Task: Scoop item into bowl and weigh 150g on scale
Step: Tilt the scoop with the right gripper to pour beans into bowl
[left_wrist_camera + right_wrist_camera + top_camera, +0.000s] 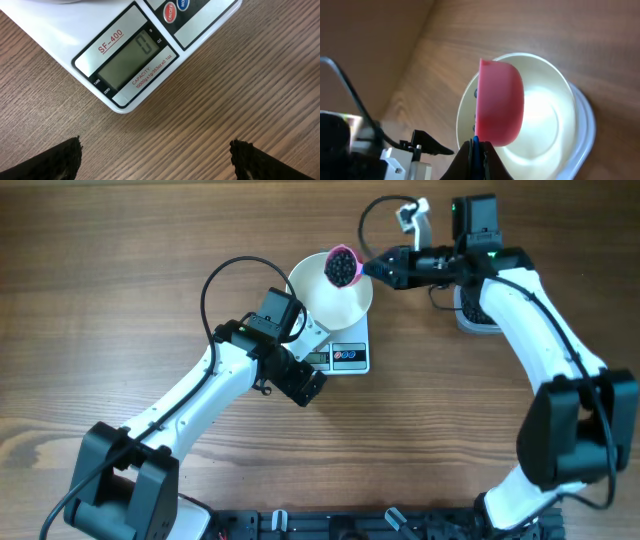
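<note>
The white bowl [335,310] stands on the white scale [352,357] at mid-table. Its display [131,57] reads 0 in the left wrist view. Over the bowl's far rim hangs a pink scoop [342,268] heaped with black beans [342,270]. My right gripper [385,268] is shut on the scoop's blue handle [476,150]. From the right wrist I see the scoop's pink underside [500,107] above the bowl's white inside [550,115]. My left gripper [300,385] stands open over bare wood at the scale's front left corner, fingertips [55,162] wide apart, holding nothing.
A pale container [470,315] shows partly under my right arm at the back right. A white fitting [412,215] on a black cable sits on my right gripper. Both arm bases stand along the table's front edge.
</note>
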`<action>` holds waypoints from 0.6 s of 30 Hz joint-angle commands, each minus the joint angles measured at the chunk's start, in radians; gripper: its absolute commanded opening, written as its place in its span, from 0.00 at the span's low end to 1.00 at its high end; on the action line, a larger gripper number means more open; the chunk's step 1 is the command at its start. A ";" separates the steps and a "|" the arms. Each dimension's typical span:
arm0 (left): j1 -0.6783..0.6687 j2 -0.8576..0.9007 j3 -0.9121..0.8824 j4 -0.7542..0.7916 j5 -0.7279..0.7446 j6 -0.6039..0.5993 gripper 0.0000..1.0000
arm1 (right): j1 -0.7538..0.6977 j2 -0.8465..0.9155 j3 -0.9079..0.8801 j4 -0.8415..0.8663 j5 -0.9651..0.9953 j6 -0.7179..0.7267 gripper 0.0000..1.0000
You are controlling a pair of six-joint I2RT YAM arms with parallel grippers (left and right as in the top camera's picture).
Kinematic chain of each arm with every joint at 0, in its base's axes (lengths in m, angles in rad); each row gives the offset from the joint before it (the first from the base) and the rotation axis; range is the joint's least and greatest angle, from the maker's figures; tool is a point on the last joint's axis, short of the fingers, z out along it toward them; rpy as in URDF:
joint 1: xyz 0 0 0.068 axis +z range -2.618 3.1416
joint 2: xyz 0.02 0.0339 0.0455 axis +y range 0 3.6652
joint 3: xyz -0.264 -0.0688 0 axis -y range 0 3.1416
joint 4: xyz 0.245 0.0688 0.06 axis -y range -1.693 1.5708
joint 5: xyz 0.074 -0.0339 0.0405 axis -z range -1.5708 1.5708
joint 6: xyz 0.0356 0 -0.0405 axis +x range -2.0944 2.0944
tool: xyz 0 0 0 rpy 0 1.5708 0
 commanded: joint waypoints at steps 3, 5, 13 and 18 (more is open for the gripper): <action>0.000 -0.012 -0.006 0.000 0.009 -0.006 1.00 | 0.060 -0.111 0.011 -0.040 0.260 -0.183 0.04; 0.000 -0.012 -0.006 0.000 0.009 -0.006 1.00 | 0.085 -0.123 0.011 -0.060 0.335 -0.242 0.04; 0.000 -0.012 -0.006 0.000 0.009 -0.006 1.00 | 0.229 -0.142 0.011 -0.066 0.670 -0.459 0.04; 0.000 -0.012 -0.006 0.000 0.009 -0.006 1.00 | 0.291 -0.193 0.011 -0.065 0.843 -0.600 0.04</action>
